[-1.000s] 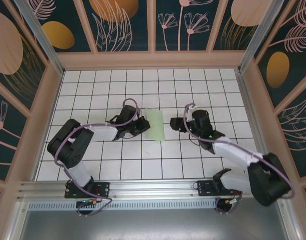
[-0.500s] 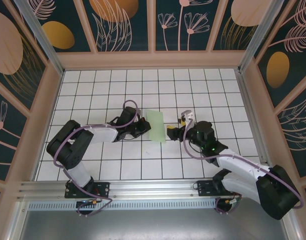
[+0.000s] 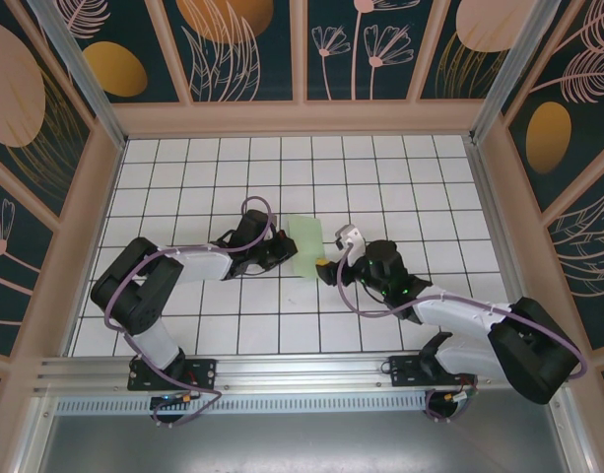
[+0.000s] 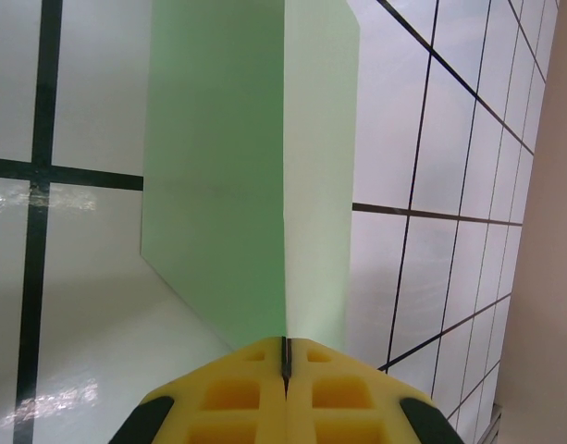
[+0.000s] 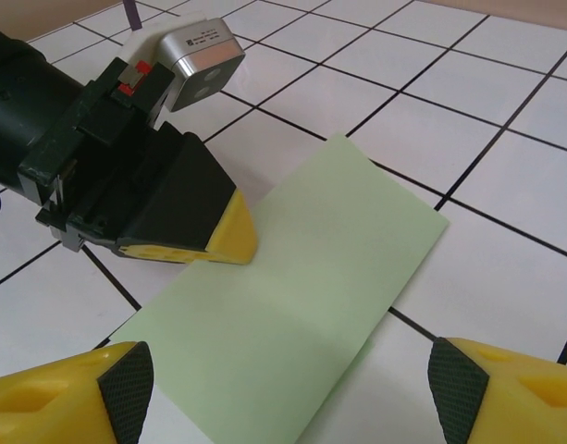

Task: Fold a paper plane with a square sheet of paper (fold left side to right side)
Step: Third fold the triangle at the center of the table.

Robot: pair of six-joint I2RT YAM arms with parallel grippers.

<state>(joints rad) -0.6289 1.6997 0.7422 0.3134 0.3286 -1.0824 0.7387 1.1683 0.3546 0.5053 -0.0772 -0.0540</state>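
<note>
No text, number, brand or sign can be read. The silver camera housing [image 5: 202, 63], upper left of the right wrist view, bears faint marks too small to make out. The square sheet of paper [image 5: 292, 305], centre of that frame, is plain and unprinted.

we see white grid-tiled table [image 3: 183, 168], teal botanical wall panels [image 3: 252, 49], pale wood frame [image 3: 302, 118], aluminium rail [image 3: 302, 370] at near edge
</note>
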